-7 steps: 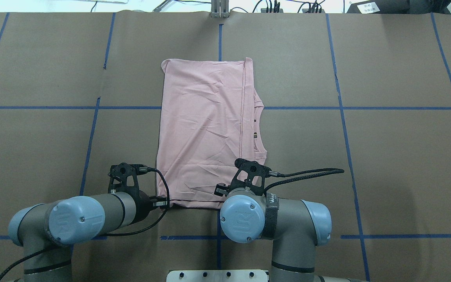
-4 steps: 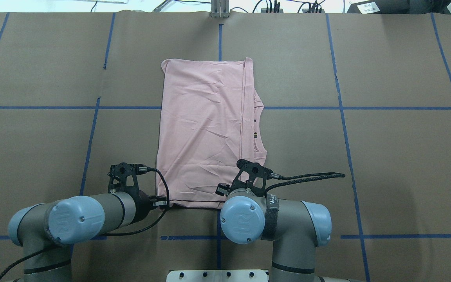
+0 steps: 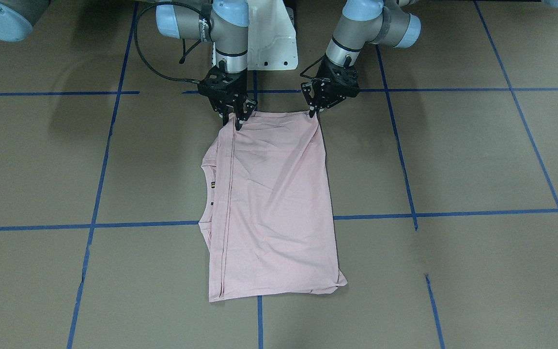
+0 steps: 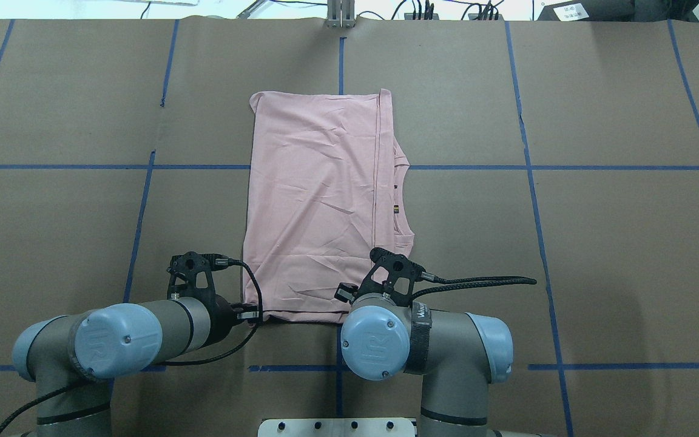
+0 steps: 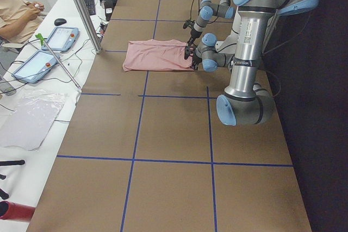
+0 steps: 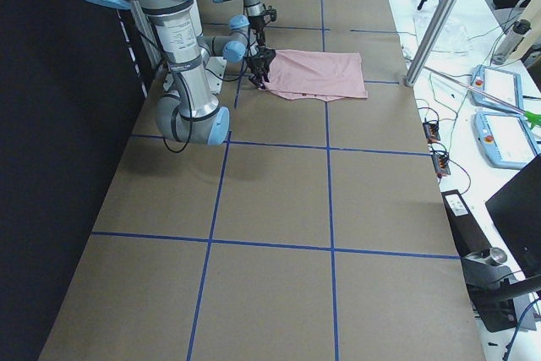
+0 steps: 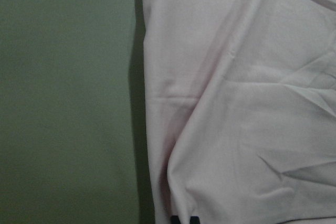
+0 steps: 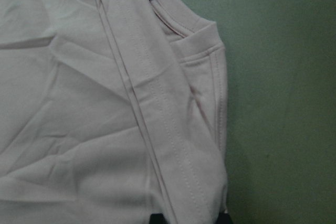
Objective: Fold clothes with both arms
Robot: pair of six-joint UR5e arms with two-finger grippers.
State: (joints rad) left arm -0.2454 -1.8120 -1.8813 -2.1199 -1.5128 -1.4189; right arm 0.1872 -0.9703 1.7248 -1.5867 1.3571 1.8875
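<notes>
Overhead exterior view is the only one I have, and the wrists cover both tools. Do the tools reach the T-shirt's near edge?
Observer: Yes. In the front-facing view the left tool and the right tool stand at the two corners of the pink T-shirt's edge nearest the robot.
Operator: Is the left one closed on the cloth?
Observer: It seems so. In the left wrist view its fingertips are close together, and a crease runs into them.
Operator: And the right one?
Observer: It looks open. In the right wrist view its fingertips stand apart, with the stitched hem lying between them.
</notes>
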